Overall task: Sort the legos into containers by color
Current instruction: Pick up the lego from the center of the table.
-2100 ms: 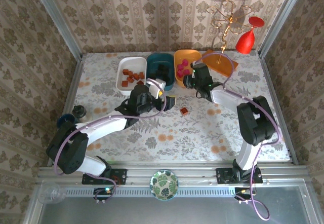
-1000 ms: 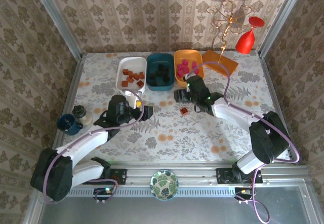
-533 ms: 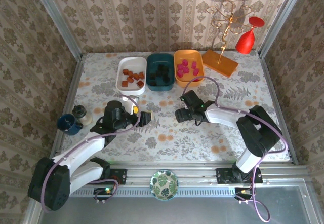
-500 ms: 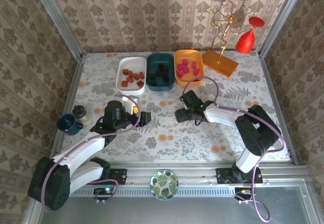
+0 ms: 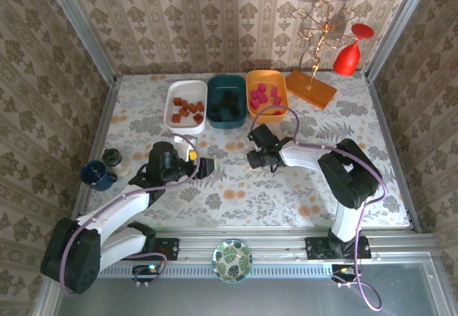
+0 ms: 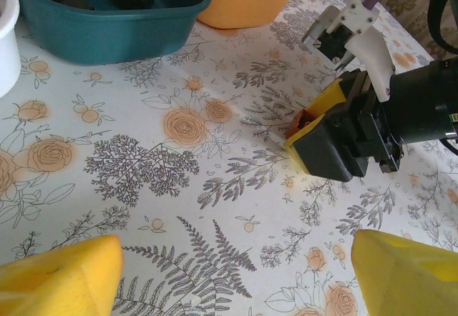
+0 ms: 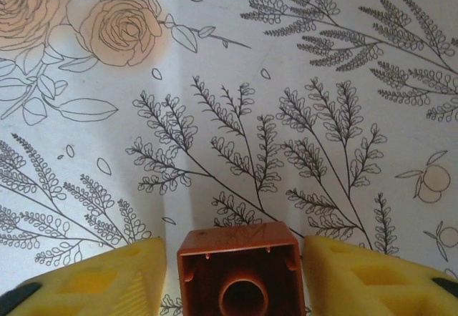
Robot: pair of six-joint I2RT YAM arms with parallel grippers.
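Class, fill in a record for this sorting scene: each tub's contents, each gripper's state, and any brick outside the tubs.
white tub: brown bricks
teal tub: black bricks
orange tub: pink bricks
left gripper: open, empty
right gripper: fingers either side of loose brown brick; grip unclear

No text, label, brand, number or sign can be read on any surface in view. Faint marks on the upper face of the brick (image 7: 236, 239) are too indistinct to read.
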